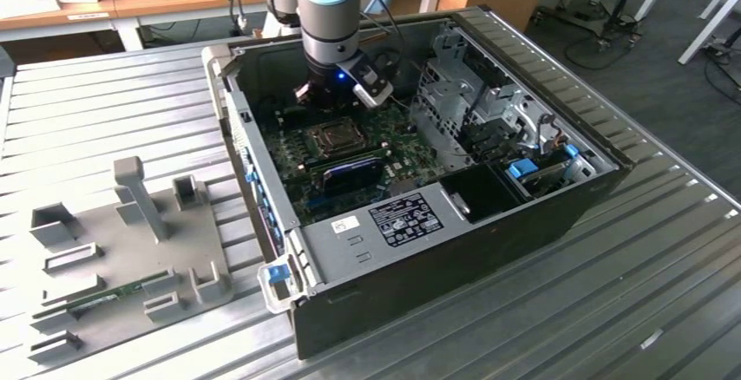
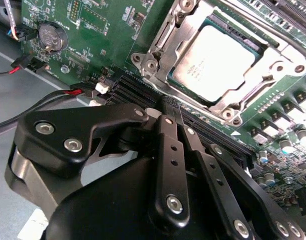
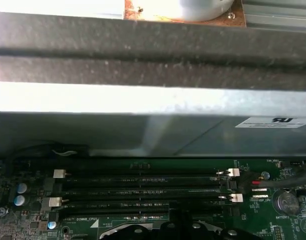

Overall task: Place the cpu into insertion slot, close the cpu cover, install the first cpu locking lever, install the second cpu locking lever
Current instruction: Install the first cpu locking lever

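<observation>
Presently: hand (image 2: 168, 103), black, fingers closed together with nothing between them, poised over the memory slots (image 3: 143, 176) just beside the socket. Item: cpu (image 2: 212, 62), grey-topped, seated in its socket on the green motherboard (image 2: 88, 35). Item: cpu cover (image 2: 157, 47), silvery frame, lying flat around the cpu, whose top shows through its window. Computer case (image 1: 556, 215), open-sided, lying on the ribbed metal worktop (image 1: 648, 293).
</observation>
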### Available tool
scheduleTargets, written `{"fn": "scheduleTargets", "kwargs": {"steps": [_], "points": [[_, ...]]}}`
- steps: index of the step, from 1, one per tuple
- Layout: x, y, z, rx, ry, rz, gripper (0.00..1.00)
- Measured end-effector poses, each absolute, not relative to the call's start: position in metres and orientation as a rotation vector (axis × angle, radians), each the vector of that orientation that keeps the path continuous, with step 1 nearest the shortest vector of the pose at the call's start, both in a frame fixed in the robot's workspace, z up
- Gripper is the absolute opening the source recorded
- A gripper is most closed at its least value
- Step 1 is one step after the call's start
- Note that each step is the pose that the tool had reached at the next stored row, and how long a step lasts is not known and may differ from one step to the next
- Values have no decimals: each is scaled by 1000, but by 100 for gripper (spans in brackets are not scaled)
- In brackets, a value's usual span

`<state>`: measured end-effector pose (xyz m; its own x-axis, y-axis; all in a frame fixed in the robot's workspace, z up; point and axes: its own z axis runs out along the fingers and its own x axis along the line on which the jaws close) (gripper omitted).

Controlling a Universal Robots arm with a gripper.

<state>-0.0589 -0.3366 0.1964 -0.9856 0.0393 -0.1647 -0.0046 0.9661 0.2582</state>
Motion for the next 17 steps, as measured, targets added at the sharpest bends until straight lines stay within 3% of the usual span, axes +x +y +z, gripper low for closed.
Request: {"fn": "scheduleTargets", "kwargs": {"steps": [17], "points": [[-55,-338,196,27,2947,387,11]]}}
